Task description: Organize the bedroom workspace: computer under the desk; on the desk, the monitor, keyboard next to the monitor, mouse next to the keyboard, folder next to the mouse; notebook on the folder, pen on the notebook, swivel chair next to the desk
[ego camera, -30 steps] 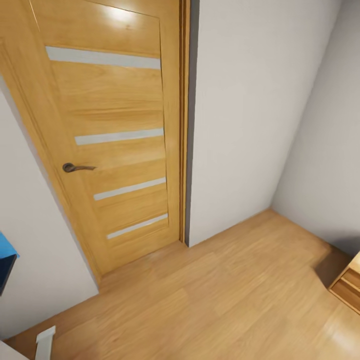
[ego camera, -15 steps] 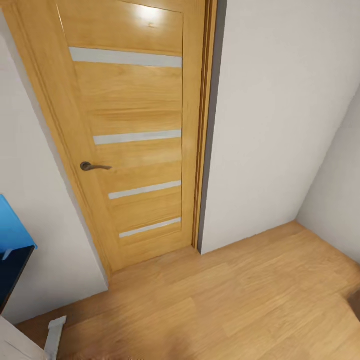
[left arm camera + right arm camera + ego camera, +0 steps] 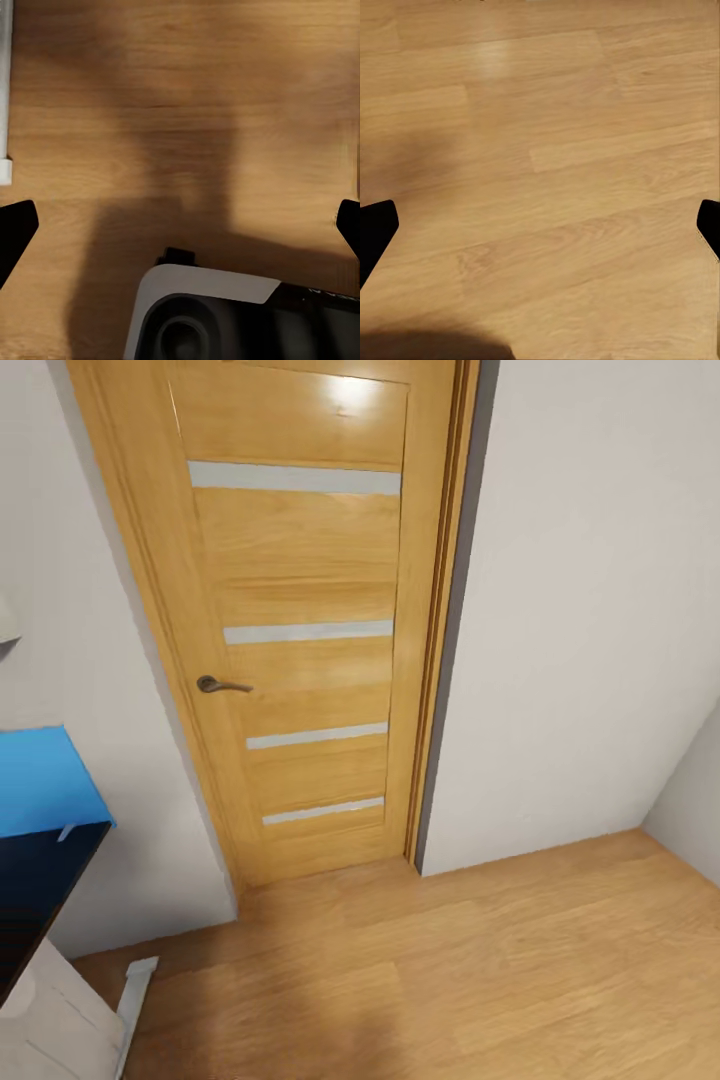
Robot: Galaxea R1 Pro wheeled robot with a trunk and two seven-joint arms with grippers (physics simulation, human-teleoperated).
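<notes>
Both the left gripper (image 3: pixel 180 225) and right gripper (image 3: pixel 540 225) are spread wide, holding nothing; the bright blue panel stands upright on the black desk (image 3: pixel 35 890).

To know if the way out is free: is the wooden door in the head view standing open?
No, the wooden door sits shut in its frame, with its handle toward the left and no gap showing at its edge.

Blue desk panel, honey-wood striped door (image 3: pixel 300 610)
</notes>
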